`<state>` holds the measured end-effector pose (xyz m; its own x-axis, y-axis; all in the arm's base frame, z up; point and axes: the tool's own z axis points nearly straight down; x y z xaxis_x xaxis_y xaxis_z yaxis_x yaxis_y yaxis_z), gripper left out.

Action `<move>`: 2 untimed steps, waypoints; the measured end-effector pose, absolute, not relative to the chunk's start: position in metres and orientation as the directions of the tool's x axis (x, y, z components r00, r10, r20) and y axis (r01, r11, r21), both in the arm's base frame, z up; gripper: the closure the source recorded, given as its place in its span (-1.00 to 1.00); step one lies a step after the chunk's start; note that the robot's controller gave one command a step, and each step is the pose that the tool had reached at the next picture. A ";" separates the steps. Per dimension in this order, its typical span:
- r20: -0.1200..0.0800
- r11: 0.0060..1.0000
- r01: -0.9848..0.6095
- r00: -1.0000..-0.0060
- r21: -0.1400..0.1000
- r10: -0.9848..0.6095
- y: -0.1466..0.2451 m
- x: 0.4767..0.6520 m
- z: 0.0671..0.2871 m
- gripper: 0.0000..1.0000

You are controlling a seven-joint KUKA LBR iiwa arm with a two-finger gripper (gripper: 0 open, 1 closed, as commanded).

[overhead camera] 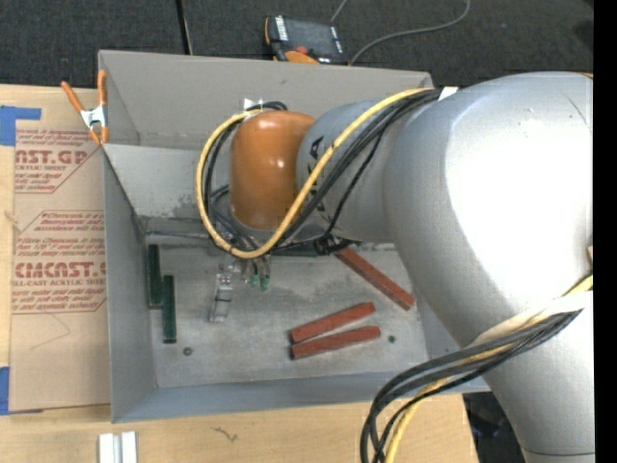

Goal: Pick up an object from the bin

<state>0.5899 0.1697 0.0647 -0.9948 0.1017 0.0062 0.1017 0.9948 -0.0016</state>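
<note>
Grey metal bin (125,220): my pincer (224,297) hangs left of two red-brown flat bars (333,323); clenched or released, I cannot tell. Dark green straight strips (154,273) lie farther left of those bars.

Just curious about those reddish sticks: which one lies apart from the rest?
The slanted reddish stick beside the arm; the other two sticks lie side by side below it.

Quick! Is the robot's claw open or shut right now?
Gripper: cannot tell; it hangs low over the bin floor, right of the dark green bars.
</note>
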 end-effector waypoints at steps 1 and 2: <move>-0.006 0.989 0.146 -0.989 -0.001 0.146 0.094 0.588 0.121 -1.00; -0.004 1.000 0.017 -1.000 -0.001 0.017 -0.029 0.577 0.070 -1.00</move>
